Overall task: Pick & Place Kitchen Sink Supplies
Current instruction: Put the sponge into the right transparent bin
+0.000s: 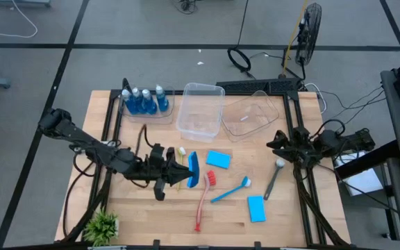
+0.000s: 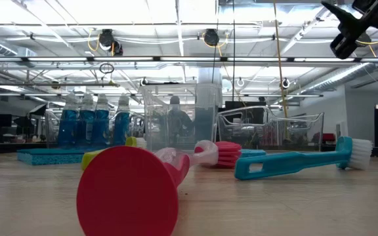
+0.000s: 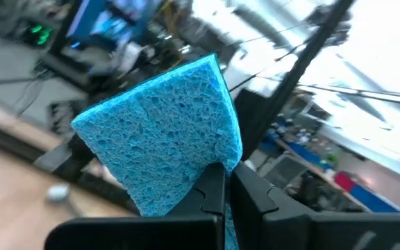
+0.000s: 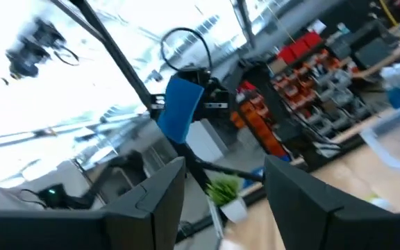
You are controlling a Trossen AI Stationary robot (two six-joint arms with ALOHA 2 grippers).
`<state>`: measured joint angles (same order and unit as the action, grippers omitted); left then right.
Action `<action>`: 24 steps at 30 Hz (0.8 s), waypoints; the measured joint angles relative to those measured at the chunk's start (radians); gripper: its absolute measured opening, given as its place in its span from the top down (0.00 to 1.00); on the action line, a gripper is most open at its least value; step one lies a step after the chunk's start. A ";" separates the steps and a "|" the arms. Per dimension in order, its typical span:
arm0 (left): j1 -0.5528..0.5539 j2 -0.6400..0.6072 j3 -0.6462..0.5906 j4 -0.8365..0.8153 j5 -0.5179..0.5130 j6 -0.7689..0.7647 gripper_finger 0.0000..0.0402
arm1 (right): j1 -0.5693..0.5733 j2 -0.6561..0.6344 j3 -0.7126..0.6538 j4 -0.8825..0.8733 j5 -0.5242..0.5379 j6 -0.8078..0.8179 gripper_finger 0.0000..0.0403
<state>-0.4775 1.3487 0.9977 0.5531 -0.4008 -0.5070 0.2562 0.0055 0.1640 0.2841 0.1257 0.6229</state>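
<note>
A flat blue rectangular cellulose sponge [image 3: 164, 132] stands on edge, pinched between the dark fingers of the left hand [image 1: 186, 173], raised off the tabletop [image 1: 283, 222] near its centre. In the high view its long axis runs roughly 12 to 6 o'clock and its face is turned towards 3 o'clock.

The tall clear plastic tub [image 1: 201, 109], a likely receptacle, lies at about 12 to 1 o'clock from the left hand, with a lower, tilted clear tub [image 1: 252, 114] beside it at 3 o'clock. The path between hand and tub appears open, apart from the pale head of a yellow-green dish brush [image 1: 182, 151] just at 12 o'clock of the hand.

Three more blue sponges lie flat: one [image 1: 218, 160] just at 2 o'clock of the hand, one [image 1: 256, 208] at 4 o'clock, one under the left arm. A red long-handled brush [image 1: 203, 198] and a blue one [image 1: 231, 190] lie close at 4 o'clock; a grey brush [image 1: 273, 178] lies farther towards 3 o'clock.

Clear bottles of blue liquid [image 1: 144, 101] stand in a tray at 11 o'clock.

The right hand [image 1: 278, 144] waits near the 3 o'clock edge with fingers spread and empty, nearest the grey brush.
</note>
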 joint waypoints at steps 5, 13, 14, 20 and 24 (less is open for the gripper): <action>0.034 0.000 0.001 0.087 0.103 0.067 0.99 | 0.000 0.000 -0.074 0.134 -0.002 0.023 0.55; 0.075 0.000 0.001 0.094 0.134 0.056 0.99 | 0.000 0.000 -0.087 0.146 -0.005 -0.003 0.55; 0.083 0.000 0.001 0.078 0.126 0.037 0.99 | 0.000 0.000 -0.087 0.146 -0.005 -0.013 0.55; 0.153 0.043 0.001 0.011 0.104 -0.084 0.99 | 0.000 0.065 -0.065 0.121 -0.004 -0.048 0.55; 0.207 0.100 0.022 -0.018 0.112 -0.140 0.99 | 0.000 0.150 -0.034 0.124 -0.002 -0.069 0.55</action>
<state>-0.2710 1.4487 1.0201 0.5352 -0.2891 -0.6466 0.2562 0.1559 0.1303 0.4084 0.1237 0.5542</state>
